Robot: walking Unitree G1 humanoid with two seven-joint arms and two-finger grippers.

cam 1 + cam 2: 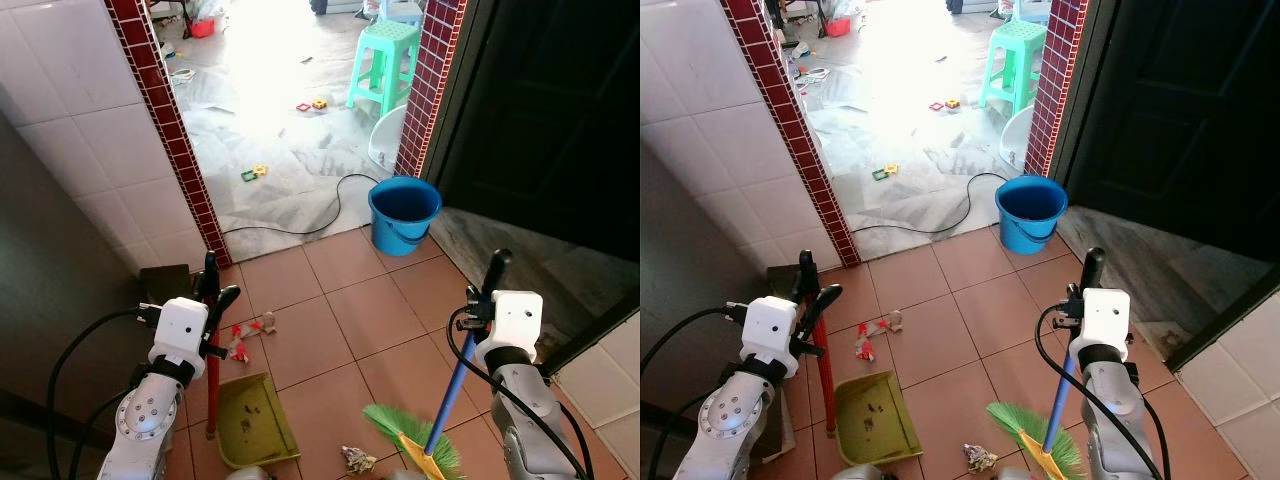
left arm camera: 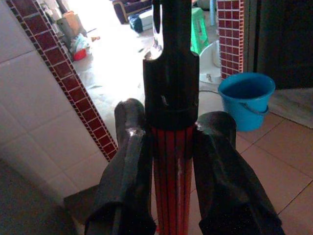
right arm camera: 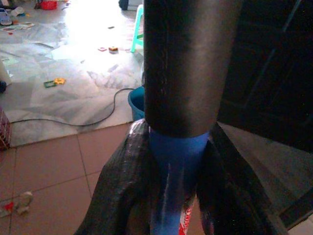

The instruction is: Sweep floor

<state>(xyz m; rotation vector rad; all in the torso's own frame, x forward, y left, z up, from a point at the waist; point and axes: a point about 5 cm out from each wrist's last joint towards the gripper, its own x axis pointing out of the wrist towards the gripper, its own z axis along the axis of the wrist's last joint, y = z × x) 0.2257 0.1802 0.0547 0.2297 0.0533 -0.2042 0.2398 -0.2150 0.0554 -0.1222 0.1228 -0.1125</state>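
Gripping a red dustpan handle [image 1: 212, 385], the left hand [image 2: 171, 161] is closing both black fingers [image 2: 128, 161] against the ribbed red shaft just below its black cap. That handle is standing nearly upright and running down to the olive-green dustpan [image 1: 255, 418], which is lying flat on the terracotta tile floor [image 1: 345, 320] before the robot's left side. The right hand [image 3: 178, 166] is clamping around the blue broomstick [image 1: 450, 390] just under its black grip, and the stick is slanting down to the green-bristled broom head [image 1: 412, 432], which is resting on the tiles near the lower middle of the scene. A crumpled scrap of litter [image 1: 357, 460] is lying between dustpan and bristles, just beside the broom head. More scraps [image 1: 245, 335], red and pale, are lying just beyond the dustpan's far edge. A blue bucket [image 1: 404, 214] is standing at the doorway threshold, with a black cable [image 1: 300, 225] curving across the marble floor beyond it, and a green plastic stool [image 1: 383, 62] is standing farther off.
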